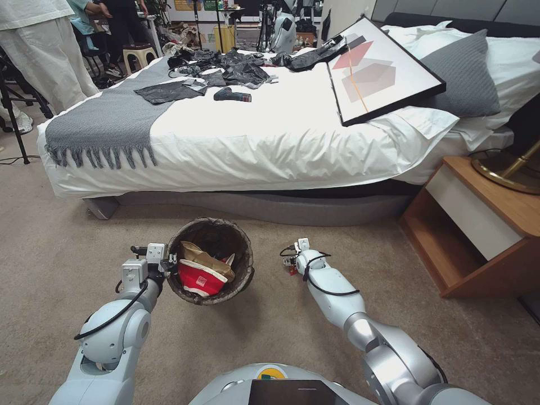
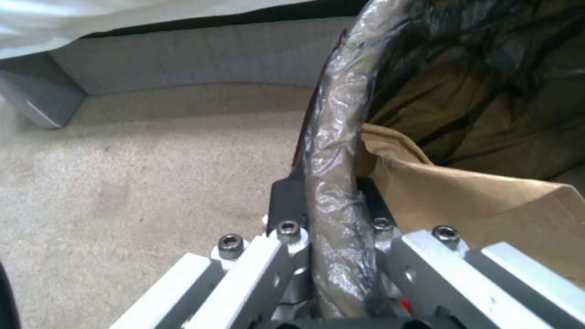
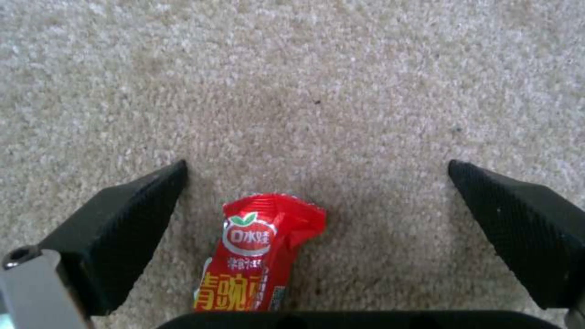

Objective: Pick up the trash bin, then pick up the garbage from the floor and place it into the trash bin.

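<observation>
Up close, the left gripper [image 2: 332, 214] pinches the bagged rim of the trash bin [image 1: 209, 260], held above the carpet [image 1: 315, 332] near the bed [image 1: 270, 140]. Beside the bin, the right gripper [image 3: 317, 201] gapes wide over 1 red snack wrapper [image 3: 256, 256] on the carpet.

Both arms are silver-grey with rounded joint shells and black cables looped outside. The left gripper [image 2: 332, 201] has pale metal links with hex screws and black fingers [image 2: 286, 201]; the right gripper [image 3: 317, 183] has textured black wedge pads [image 3: 128, 214].
</observation>
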Robot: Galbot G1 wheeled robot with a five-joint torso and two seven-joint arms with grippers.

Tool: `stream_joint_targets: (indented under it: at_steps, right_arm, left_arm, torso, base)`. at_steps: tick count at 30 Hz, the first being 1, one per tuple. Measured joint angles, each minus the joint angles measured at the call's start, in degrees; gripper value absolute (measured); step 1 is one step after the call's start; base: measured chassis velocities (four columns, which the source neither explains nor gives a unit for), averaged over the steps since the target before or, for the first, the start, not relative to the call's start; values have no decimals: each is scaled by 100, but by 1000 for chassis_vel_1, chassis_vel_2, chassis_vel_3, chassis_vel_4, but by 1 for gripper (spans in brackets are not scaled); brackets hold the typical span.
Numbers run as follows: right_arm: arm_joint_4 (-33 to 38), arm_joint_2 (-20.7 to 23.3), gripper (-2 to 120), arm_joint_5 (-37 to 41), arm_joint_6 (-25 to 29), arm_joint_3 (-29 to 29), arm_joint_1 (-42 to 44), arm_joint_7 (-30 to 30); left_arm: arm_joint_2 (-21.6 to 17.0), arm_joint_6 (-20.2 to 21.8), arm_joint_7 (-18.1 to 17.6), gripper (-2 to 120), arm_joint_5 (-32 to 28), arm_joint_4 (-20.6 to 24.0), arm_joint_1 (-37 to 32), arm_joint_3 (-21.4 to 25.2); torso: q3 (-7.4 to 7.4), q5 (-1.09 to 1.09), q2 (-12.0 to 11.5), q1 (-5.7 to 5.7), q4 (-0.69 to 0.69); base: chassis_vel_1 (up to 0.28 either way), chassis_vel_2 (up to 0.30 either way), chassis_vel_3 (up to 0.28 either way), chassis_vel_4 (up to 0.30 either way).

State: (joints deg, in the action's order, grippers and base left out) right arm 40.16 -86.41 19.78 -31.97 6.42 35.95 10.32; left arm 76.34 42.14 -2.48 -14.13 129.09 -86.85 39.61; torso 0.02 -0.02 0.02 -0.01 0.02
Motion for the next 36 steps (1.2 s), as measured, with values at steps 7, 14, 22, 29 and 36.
stream_joint_targets:
  at_steps: [7,14,22,29,36]
  right_arm:
    - [265,46,98,42,-16,-1,292,93]
    - [553,105,84,136,-102,-48,575,167]
    - [813,131,58,217,-109,-110,776,177]
    - [1102,227,30,379,-110,-176,956,222]
    - [1302,301,6,394,-109,-176,1164,246]
  left_arm:
    - [-8,0,10,3,9,-33,33,16]
    - [-15,0,23,3,7,-61,62,21]
    - [-18,0,31,3,6,-85,84,6]
    - [-15,0,32,3,8,-110,103,-12]
    - [-6,0,32,3,18,-118,113,-48]
  torso:
    - [-1,4,-2,0,-4]
    - [0,4,0,0,-4]
    - [-1,3,-1,0,-4]
    - [-1,4,-2,0,-5]
    - [-1,5,-2,1,-5]
  base:
    - [0,0,0,0]
    - [0,0,0,0]
    - [0,0,0,0]
    - [0,0,0,0]
    - [0,0,0,0]
